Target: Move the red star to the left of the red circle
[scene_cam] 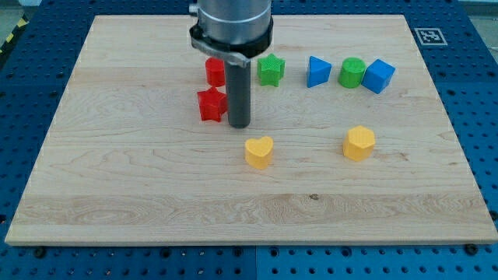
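Note:
The red star lies on the wooden board, just below the red circle, which is partly hidden by the arm. My tip stands right beside the red star, on its right side, touching or nearly touching it. The rod rises from there to the arm's grey body at the view's top.
A green star, a blue triangle, a green circle and a blue cube form a row right of the red circle. A yellow heart and a yellow hexagon lie lower.

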### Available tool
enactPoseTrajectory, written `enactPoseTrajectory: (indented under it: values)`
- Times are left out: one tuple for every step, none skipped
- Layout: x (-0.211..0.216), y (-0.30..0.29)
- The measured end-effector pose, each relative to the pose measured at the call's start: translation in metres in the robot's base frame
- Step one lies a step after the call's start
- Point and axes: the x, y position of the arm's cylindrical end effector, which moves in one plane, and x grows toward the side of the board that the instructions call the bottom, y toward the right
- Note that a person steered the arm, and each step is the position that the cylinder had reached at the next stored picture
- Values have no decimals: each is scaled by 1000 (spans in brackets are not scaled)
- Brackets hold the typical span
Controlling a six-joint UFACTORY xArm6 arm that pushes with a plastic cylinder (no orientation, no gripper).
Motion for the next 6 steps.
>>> enactPoseTrajectory:
  values:
    - [-11, -23]
    - [-11, -53]
    - [-11, -62]
    - [-11, -76]
    - [-11, -107]
    - [-11, -123]
